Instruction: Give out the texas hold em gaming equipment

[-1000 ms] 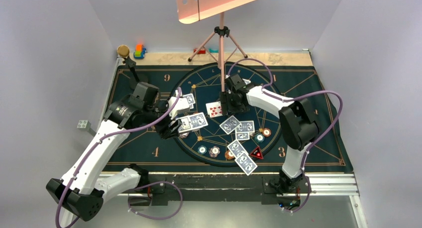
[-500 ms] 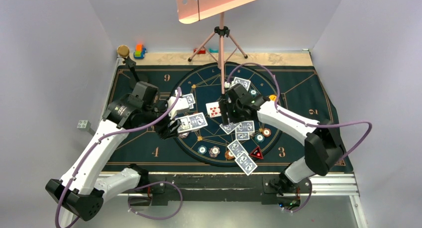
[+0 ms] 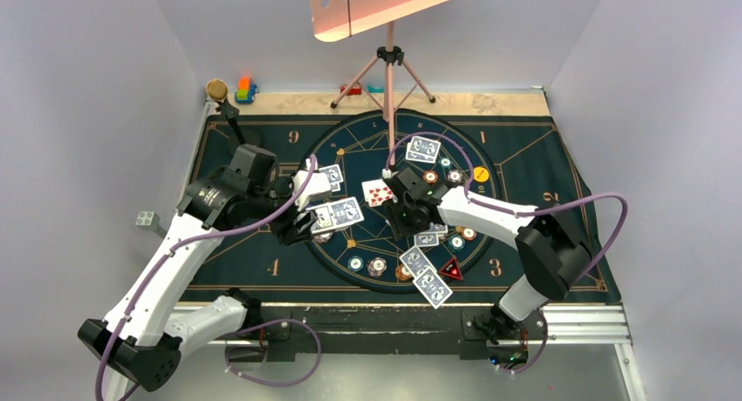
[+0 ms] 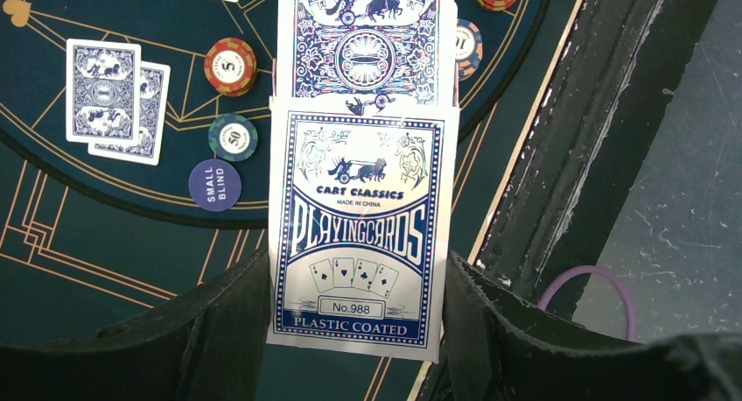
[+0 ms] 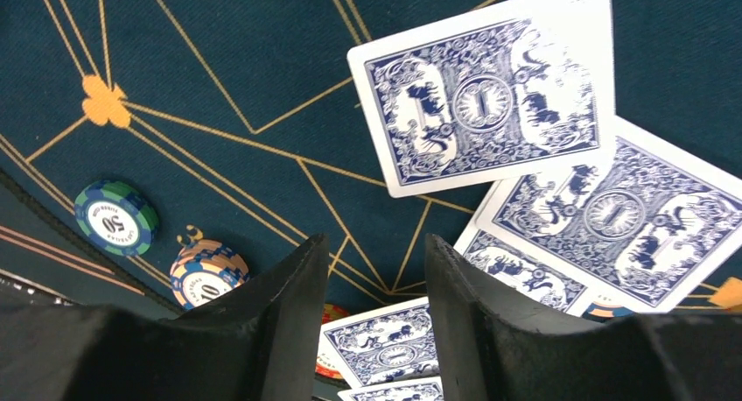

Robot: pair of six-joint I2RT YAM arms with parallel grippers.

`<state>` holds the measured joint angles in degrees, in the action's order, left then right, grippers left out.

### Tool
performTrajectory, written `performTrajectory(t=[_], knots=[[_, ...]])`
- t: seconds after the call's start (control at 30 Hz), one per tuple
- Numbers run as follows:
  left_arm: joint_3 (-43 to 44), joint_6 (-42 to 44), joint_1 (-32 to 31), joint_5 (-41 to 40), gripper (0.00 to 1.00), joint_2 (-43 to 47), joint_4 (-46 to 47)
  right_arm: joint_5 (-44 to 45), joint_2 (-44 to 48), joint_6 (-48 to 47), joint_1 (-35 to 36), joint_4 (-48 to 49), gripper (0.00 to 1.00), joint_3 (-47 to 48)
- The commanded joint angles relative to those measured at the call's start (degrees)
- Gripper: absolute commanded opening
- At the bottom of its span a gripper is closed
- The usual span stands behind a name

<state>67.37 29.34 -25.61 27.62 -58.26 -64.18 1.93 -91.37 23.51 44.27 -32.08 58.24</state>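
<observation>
The left tool (image 4: pixel 357 263) was clamped on both long sides of the blue card box (image 4: pixel 359 235). The box's long axis ran straight out from the tool, its open end pointing right toward the middle of the mat (image 5: pixel 219 86), with the deck (image 4: pixel 367 33) sticking out of it. The right tool (image 5: pixel 376 245) stood partly open with nothing between its fingers, over the mat just beside overlapping face-down cards (image 5: pixel 486 99). From above, a face-up red card (image 3: pixel 376 192) lay near the centre. Two cards (image 3: pixel 426 280) slanted far-left to near-right at the near rim, beside the triangular marker (image 3: pixel 451 268). A yellow disc (image 3: pixel 480 173) lay further right.
</observation>
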Motion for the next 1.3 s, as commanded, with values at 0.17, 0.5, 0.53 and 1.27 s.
performTrajectory(t=[0.17, 0.5, 0.53, 1.27], knots=[[1.2, 0.6, 0.3, 0.3, 0.0, 1.0, 1.3, -6.2, 1.9, -1.3, 0.9, 3.0, 0.4, -3.9], [1.4, 0.9, 0.3, -0.1, 0.0, 1.1, 1.2, -6.2, 10.2, 2.9, 2.2, 0.3, 0.37, -9.2], [1.5, 0.9, 0.3, -0.2, 0.0, 1.1, 1.2, -6.2, 11.4, 3.5, 2.5, -0.3, 0.37, -9.6], [1.6, 1.6, 0.3, -0.9, 0.0, 0.7, 0.9, 1.7, 20.1, 12.5, 3.7, -2.7, 0.72, -12.1]])
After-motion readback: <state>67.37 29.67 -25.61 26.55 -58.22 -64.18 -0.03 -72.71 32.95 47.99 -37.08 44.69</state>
